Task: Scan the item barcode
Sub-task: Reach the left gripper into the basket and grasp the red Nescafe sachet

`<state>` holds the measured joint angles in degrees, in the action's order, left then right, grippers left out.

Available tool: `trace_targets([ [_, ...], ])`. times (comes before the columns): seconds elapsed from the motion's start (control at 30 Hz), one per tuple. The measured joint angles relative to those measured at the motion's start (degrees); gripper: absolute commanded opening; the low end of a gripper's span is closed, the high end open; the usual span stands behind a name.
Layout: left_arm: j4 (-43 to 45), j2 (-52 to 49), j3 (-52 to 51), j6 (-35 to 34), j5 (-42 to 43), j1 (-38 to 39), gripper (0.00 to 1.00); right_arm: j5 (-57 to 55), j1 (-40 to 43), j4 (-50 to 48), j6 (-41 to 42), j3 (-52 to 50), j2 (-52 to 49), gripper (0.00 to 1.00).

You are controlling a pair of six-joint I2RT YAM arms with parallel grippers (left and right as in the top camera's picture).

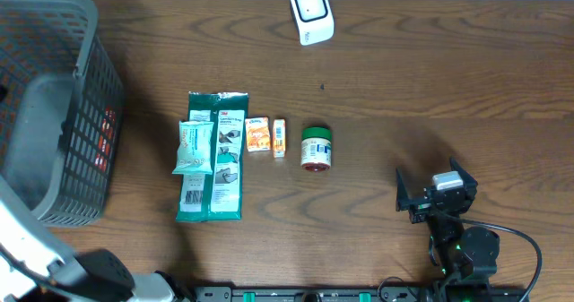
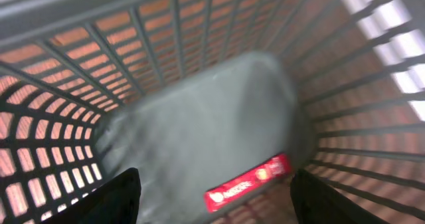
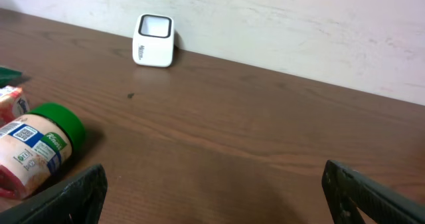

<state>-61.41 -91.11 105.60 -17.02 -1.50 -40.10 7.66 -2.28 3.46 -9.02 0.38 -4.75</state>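
Note:
My left gripper [image 2: 214, 196] hangs open above the grey mesh basket [image 2: 60, 98], nothing between its fingers. Below it lies a red Nestle bar [image 2: 247, 182], which sits between the two fingertips in the left wrist view. The white barcode scanner [image 1: 311, 13] stands at the table's far edge, also seen as the scanner [image 3: 153, 40] in the right wrist view. My right gripper [image 1: 430, 180] rests open near the front right of the table, empty, its gap [image 3: 212, 184] over bare wood.
The basket [image 1: 85, 42] fills the left side. Mid-table lie one green packet [image 1: 218, 172], a white-green pouch [image 1: 193, 147], two small orange boxes [image 1: 258, 134], and a green-lidded jar [image 1: 316, 148] on its side, the jar [image 3: 40, 144] left of my right gripper.

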Motion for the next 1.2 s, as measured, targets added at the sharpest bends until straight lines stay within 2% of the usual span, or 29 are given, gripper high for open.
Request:
trace_targets([
  [0.1, -0.2, -5.7, 0.0, 4.3, 1.6, -1.7, 0.76, 0.0, 0.0, 0.0, 0.0, 0.0, 0.0, 0.99],
  [0.2, -0.5, -13.4, 0.0, 11.5, 5.0, -1.9, 0.76, 0.0, 0.0, 0.0, 0.0, 0.0, 0.0, 0.99],
  [0.37, -3.5, -22.8, 0.0, 23.1, 15.3, -1.7, 0.76, 0.0, 0.0, 0.0, 0.0, 0.0, 0.0, 0.99],
  [0.5, -4.2, -26.7, 0.0, 27.7, 19.7, -1.3, 0.76, 0.0, 0.0, 0.0, 0.0, 0.0, 0.0, 0.99],
  [0.8, -2.5, -30.0, -2.0, 30.4, 21.2, 0.4, 0.76, 0.0, 0.0, 0.0, 0.0, 0.0, 0.0, 0.99],
  [1.0, -1.5, -33.2, -3.1, 30.5, 16.9, 5.6, 0.75, 0.0, 0.0, 0.0, 0.0, 0.0, 0.0, 0.99],
  [1.2, 1.8, -33.4, -3.8, 27.7, 7.2, 9.2, 0.74, 0.0, 0.0, 0.0, 0.0, 0.0, 0.0, 0.99],
])
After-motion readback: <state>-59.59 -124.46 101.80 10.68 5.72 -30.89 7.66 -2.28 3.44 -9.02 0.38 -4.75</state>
